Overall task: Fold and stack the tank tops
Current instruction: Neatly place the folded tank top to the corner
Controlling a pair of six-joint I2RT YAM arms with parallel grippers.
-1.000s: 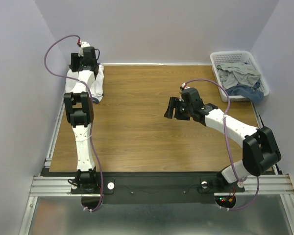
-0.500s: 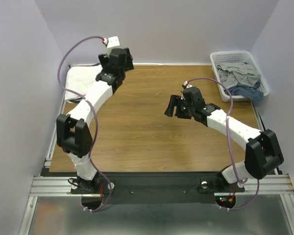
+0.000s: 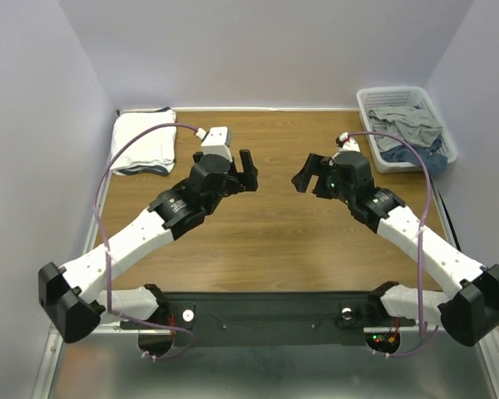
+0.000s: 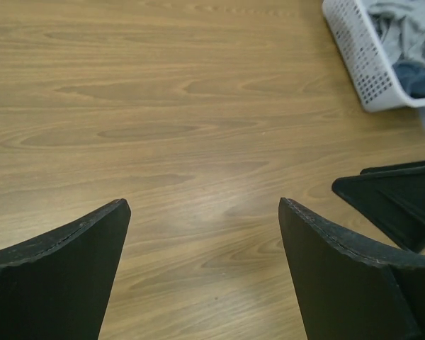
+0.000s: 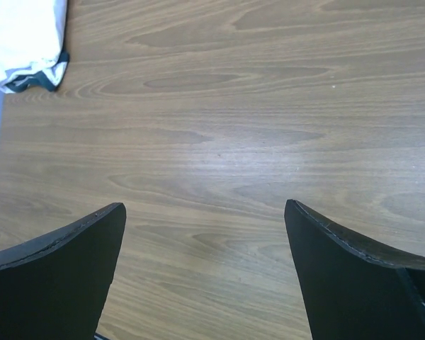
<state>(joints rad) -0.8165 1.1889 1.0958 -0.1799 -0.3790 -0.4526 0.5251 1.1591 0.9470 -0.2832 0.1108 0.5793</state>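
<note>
A folded white tank top (image 3: 143, 141) with dark trim lies at the table's far left corner; its end (image 5: 25, 42) shows at the top left of the right wrist view. More crumpled grey and blue tank tops (image 3: 409, 131) fill the white basket (image 3: 368, 104) at the far right. My left gripper (image 3: 248, 172) hangs open over the middle of the table, nothing between its fingers (image 4: 71, 262). My right gripper (image 3: 306, 174) faces it from the right, also open and empty. Both are well apart from the clothes.
The white basket (image 4: 354, 53) stands at the table's far right corner, by the wall. Bare wooden tabletop (image 3: 258, 224) lies under both grippers. The right gripper's finger (image 4: 393, 198) shows at the right edge of the left wrist view. Walls close in the left, back and right sides.
My left arm has left the folded tank top at the far left corner and swung right and nearer, to the table's middle. The right gripper moved slightly farther and right.
</note>
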